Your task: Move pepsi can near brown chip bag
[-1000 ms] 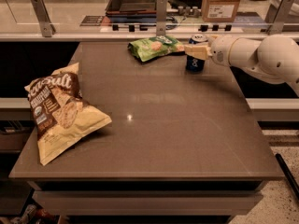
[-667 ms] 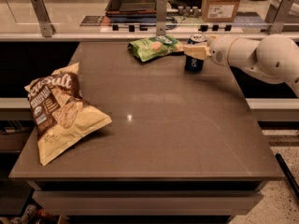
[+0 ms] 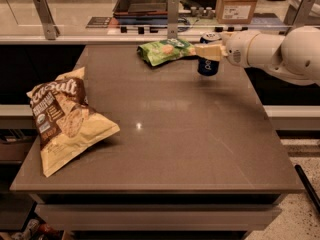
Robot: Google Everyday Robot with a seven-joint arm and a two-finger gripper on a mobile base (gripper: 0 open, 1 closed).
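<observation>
Glossy white arm point(image 3: 280, 51) of rounded, bulbous segments, tan wedge-shaped claw point(image 3: 207, 51) at upper right.

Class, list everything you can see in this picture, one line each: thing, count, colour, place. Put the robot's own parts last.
table: one, grey-brown, fills the middle.
brown chip bag: one, pale yellow with a brown panel, table's left side.
green chip bag: one, green, far edge of the table.
pepsi can: one, dark blue, upright, just right of the green chip bag.
cardboard box: one, brown, back counter.
dark tray: one, back counter.
arm: one, white, reaching in from the right.
gripper: one, beige, at the pepsi can's upper half.
</observation>
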